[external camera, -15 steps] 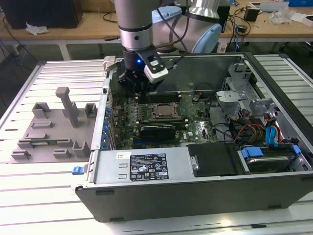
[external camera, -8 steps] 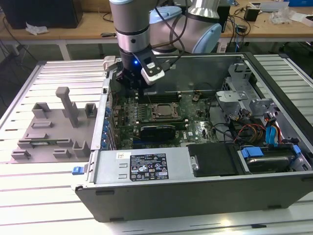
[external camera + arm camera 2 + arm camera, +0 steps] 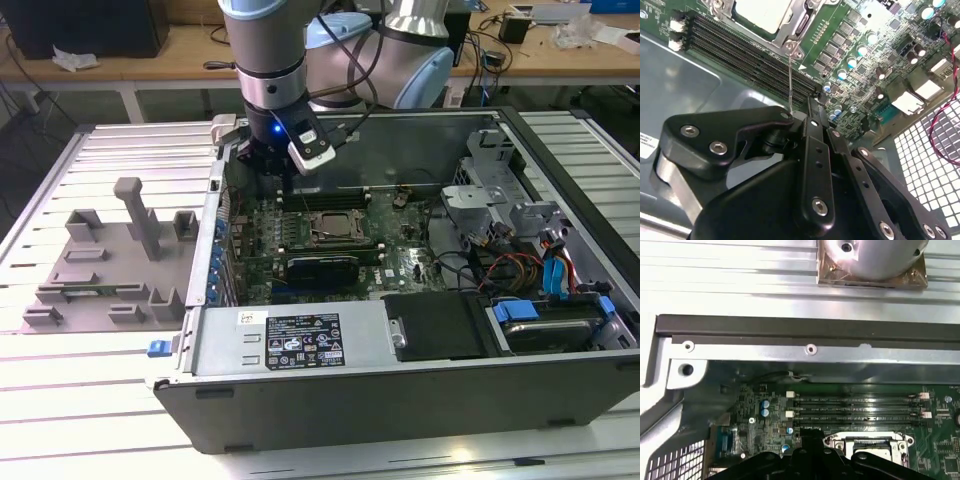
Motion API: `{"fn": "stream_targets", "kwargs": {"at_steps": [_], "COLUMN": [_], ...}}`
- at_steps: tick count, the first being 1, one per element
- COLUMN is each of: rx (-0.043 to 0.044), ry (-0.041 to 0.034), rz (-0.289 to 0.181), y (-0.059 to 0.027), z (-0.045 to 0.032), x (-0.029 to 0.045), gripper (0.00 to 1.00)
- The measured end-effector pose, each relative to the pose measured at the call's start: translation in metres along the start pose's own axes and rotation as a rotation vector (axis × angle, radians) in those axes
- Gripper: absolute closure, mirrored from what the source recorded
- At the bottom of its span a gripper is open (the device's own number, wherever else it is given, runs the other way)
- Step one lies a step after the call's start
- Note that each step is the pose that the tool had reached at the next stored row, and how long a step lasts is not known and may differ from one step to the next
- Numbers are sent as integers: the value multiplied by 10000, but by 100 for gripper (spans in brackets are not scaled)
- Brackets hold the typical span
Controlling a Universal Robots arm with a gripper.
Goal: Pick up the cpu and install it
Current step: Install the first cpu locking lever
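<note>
Overhead, gripper (image 3: 283, 180) above motherboard (image 3: 300, 225), cpu (image 3: 762, 12) in socket (image 3: 790, 30)

Even bright overhead light, soft shadows, mild glare, close parts blurred.

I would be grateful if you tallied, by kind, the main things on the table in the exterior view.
Open computer case: 1
Metal-framed socket: 1
Black card: 1
Grey fixture plate: 1
Total: 4
</note>
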State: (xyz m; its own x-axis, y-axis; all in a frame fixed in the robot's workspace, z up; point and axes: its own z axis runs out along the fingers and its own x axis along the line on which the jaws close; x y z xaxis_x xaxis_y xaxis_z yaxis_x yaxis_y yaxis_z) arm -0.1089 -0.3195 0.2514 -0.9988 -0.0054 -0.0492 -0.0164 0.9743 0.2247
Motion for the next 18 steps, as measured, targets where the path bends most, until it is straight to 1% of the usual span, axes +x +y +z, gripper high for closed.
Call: {"fn": "stream_targets", "kwargs": {"at_steps": [3,6,8,9,12,13,14,18], "rx": [-3,-2,-3,-3,-2,-2,-2,-2], "ry": [1,3,8,13,21,22,26,31], "rz": [-2,1,1,3,6,6,7,12], "y": [-1,-2,-4,-6,-12,-14,-18,-32], "z": [0,3,6,10,14,15,16,22], "x": [-3,-72,-146,-218,-313,-335,-382,-505], "gripper": [89,89,89,89,89,89,89,89]}}
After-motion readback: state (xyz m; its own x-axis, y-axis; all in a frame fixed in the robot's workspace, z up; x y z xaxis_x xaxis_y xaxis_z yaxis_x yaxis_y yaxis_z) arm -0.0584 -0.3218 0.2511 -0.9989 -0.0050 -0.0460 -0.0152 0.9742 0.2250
